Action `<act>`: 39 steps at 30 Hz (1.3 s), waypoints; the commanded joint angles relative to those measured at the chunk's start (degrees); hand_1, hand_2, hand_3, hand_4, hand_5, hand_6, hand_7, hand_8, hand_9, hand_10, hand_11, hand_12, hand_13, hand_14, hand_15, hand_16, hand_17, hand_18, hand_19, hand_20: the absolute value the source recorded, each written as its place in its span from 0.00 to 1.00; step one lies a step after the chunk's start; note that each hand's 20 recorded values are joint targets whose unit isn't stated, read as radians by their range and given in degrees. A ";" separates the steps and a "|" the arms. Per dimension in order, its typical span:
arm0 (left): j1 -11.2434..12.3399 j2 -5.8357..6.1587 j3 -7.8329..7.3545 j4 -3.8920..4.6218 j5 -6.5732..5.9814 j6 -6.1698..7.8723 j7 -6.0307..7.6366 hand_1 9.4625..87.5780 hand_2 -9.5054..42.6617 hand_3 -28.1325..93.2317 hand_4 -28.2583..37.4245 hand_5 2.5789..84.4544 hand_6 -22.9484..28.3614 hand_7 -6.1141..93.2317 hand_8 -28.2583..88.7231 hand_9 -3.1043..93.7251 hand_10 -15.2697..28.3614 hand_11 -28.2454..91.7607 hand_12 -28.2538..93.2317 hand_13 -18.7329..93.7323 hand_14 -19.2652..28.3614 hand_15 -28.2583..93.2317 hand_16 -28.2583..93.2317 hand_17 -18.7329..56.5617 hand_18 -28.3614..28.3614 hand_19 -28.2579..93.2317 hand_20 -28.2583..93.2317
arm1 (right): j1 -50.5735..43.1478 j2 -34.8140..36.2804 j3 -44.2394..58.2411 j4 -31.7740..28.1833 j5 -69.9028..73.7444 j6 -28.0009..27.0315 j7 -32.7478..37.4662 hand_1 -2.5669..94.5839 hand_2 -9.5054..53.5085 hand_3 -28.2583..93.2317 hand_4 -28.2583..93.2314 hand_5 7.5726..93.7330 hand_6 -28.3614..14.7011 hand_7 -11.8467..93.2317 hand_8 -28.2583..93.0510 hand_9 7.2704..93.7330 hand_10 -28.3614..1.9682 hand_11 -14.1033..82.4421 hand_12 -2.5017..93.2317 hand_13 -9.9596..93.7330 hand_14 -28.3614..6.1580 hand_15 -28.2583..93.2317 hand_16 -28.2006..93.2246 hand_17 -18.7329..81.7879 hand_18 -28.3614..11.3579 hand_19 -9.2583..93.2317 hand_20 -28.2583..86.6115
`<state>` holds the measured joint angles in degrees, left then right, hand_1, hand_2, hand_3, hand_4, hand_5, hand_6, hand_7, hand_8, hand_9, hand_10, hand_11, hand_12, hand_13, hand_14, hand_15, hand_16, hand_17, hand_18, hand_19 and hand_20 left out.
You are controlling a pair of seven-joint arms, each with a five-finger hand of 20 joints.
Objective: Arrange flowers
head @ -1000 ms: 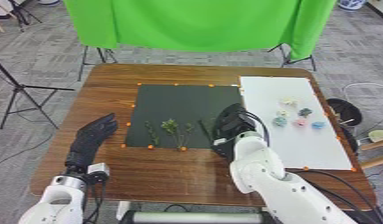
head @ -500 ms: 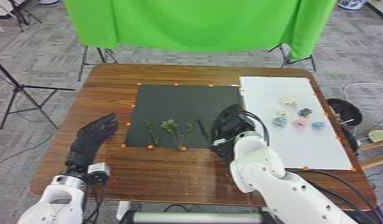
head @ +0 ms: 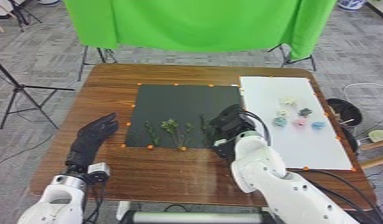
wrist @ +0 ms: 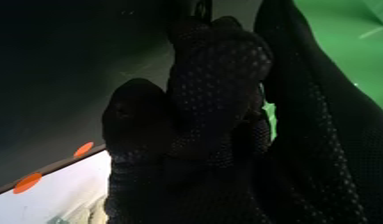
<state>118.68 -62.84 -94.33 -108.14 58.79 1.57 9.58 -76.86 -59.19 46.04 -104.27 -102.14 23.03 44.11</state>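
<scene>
"Where do we find the greenery?"

"We have leafy sprigs (head: 171, 126) on the flat, dark rectangular mat (head: 186, 102), a slender stem (head: 203, 123) right by our right hand (head: 228, 126)."

"Does that dotted black glove hold it?"

"We cannot tell."

"Our left hand (head: 91, 135)?"

"Relaxed, empty and wide, left of the mat by the brown wooden worktop (head: 107, 95). Our ruffled, roundish blooms (head: 280, 121) sit on the white sheet (head: 267, 97)."

Leafy green stems (head: 170, 126) lie side by side on my dark mat (head: 187, 100); pastel blooms (head: 301, 122) cluster on white board (head: 267, 92).
</scene>
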 commanded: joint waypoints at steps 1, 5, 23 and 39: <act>0.99 -0.43 0.74 0.64 0.02 -0.83 -1.17 0.21 0.00 0.81 0.09 0.50 0.49 0.17 0.18 0.46 0.63 0.36 0.32 0.47 0.71 0.31 0.23 0.34 0.67 0.25 0.37 | 0.15 1.76 1.18 -0.67 -1.50 -1.77 -0.14 0.56 0.00 0.72 0.24 0.69 0.56 0.40 0.33 0.93 0.53 0.32 0.39 1.00 0.76 0.63 0.41 0.95 0.64 0.82 0.63; 1.09 -0.44 0.62 0.62 0.03 -0.82 -1.19 0.21 0.00 0.81 0.09 0.50 0.48 0.18 0.18 0.46 0.63 0.36 0.32 0.47 0.71 0.31 0.23 0.34 0.67 0.25 0.37 | 0.87 2.70 1.33 -0.60 -1.48 -3.03 -0.71 0.55 0.00 0.73 0.24 0.68 0.57 0.39 0.33 0.93 0.52 0.33 0.38 1.00 0.75 0.62 0.41 0.95 0.63 0.83 0.63; 0.59 -0.53 0.84 0.76 -0.22 -0.67 -0.89 0.21 0.00 0.81 0.09 0.50 0.49 0.17 0.19 0.46 0.63 0.36 0.32 0.47 0.71 0.31 0.23 0.34 0.67 0.25 0.37 | 4.47 4.53 -2.42 0.23 -0.02 -5.62 -4.17 0.54 0.00 0.74 0.23 0.67 0.59 0.39 0.34 0.93 0.56 0.31 0.39 1.00 0.76 0.63 0.42 0.93 0.60 0.86 0.60; 0.66 -0.62 0.84 0.77 -0.39 -0.78 -0.90 0.21 0.00 0.81 0.09 0.50 0.49 0.17 0.19 0.46 0.63 0.36 0.32 0.47 0.71 0.31 0.23 0.34 0.67 0.25 0.37 | 4.11 4.74 -3.40 -1.74 1.72 -5.54 -6.23 0.54 0.00 0.76 0.22 0.67 0.59 0.39 0.33 0.92 0.56 0.31 0.38 1.00 0.76 0.63 0.43 0.93 0.60 0.88 0.58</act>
<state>118.49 -62.96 -94.18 -108.06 58.69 1.56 9.62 -72.15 -54.63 42.88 -104.42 -101.58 17.76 38.85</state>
